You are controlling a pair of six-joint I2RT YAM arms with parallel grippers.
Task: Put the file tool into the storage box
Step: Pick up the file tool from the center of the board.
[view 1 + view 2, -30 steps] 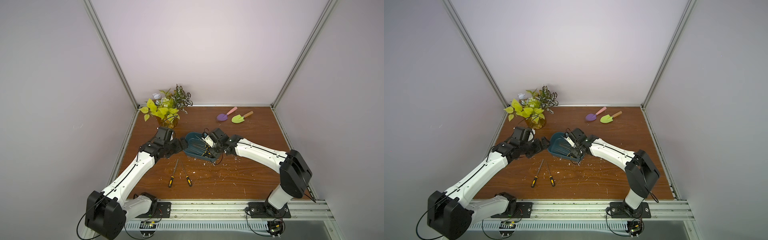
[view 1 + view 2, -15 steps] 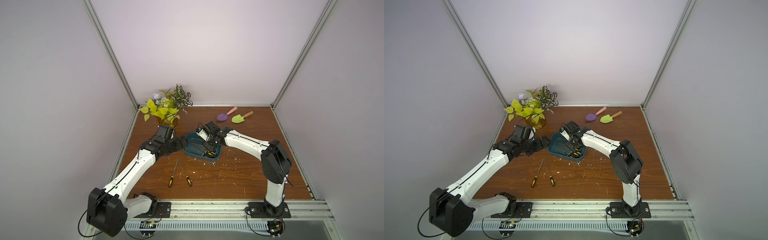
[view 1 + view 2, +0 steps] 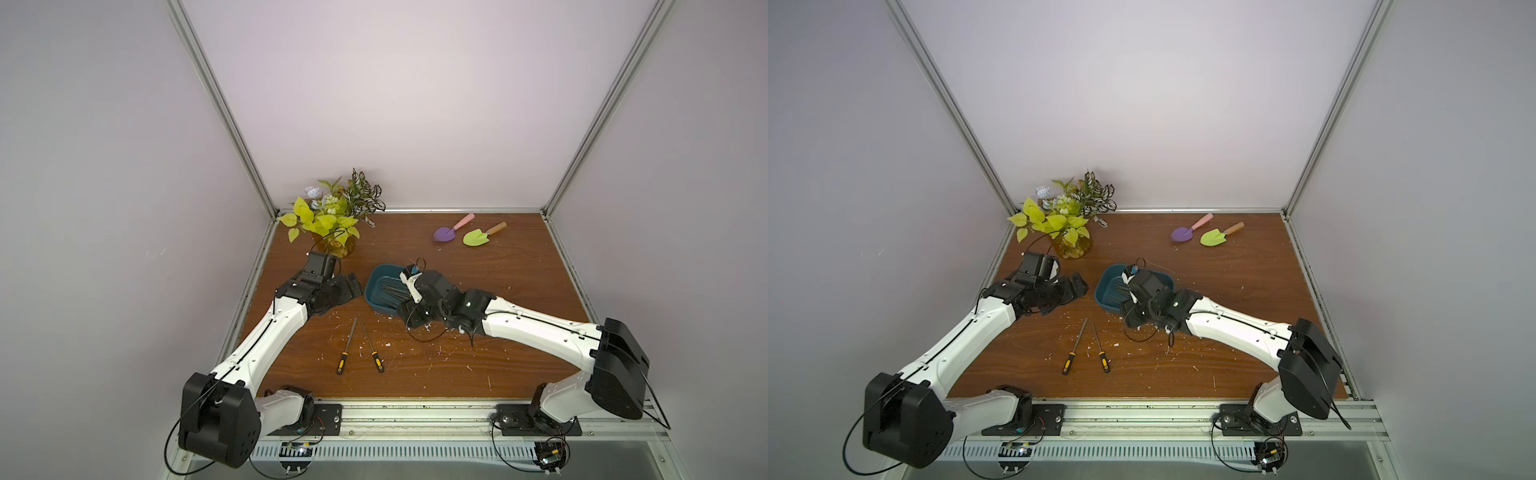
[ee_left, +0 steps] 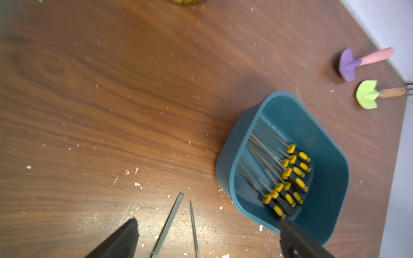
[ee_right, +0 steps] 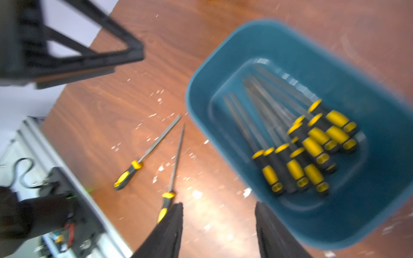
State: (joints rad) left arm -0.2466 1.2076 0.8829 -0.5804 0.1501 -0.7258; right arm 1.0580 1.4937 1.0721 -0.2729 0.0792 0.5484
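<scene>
The right jaws have drawn back from over the storage box (image 3: 374, 286) and parted. They now stand open and empty at its near rim. The left jaws, also open, hold nothing beside it. Inside lie files (image 4: 288, 176); two loose files (image 3: 348, 345) rest on the worktop (image 3: 519, 270) in front.
</scene>
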